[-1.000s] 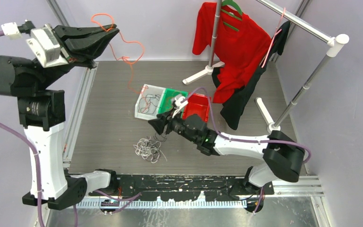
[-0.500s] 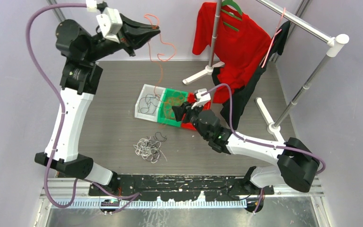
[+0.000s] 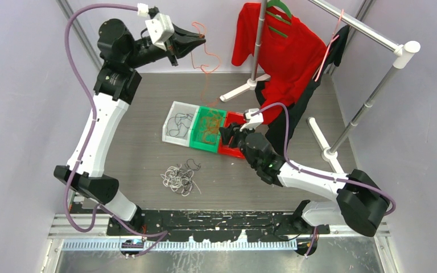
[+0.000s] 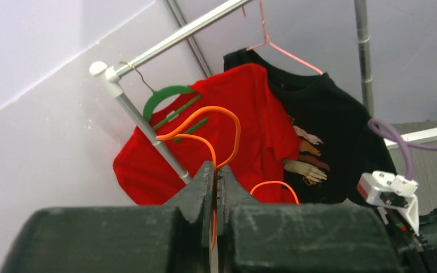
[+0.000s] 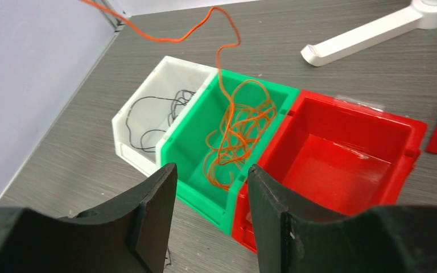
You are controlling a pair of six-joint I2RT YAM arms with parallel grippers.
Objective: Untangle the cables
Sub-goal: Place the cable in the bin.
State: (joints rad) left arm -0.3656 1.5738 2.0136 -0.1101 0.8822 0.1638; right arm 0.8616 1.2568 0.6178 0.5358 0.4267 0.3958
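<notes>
Three plastic bins in a row: one white bin (image 5: 134, 156), one green bin (image 5: 196, 190), one red bin (image 5: 341, 159). Two tools: left tool (image 4: 215, 168), right tool (image 3: 225, 134). Two shirts on one rack (image 3: 370, 34): a red shirt (image 3: 284, 57), a black shirt (image 3: 280, 136). Two hangers: one green hanger (image 4: 173, 91), one pink hanger (image 4: 287, 52). One long orange cable (image 5: 230, 145). Black cables (image 3: 179, 122) in the white bin and one loose heap of cables (image 3: 177, 177) on the tabletop (image 3: 131, 142), strands too tangled to count.

An orange cable (image 5: 234, 142) lies loosely coiled in the green bin (image 3: 211, 109), one kinked strand rising from it. A black cable (image 3: 179, 122) curls in the white bin (image 3: 168, 122). A white-and-black tangle (image 3: 177, 177) lies toward the table's (image 3: 136, 142) near edge.
</notes>
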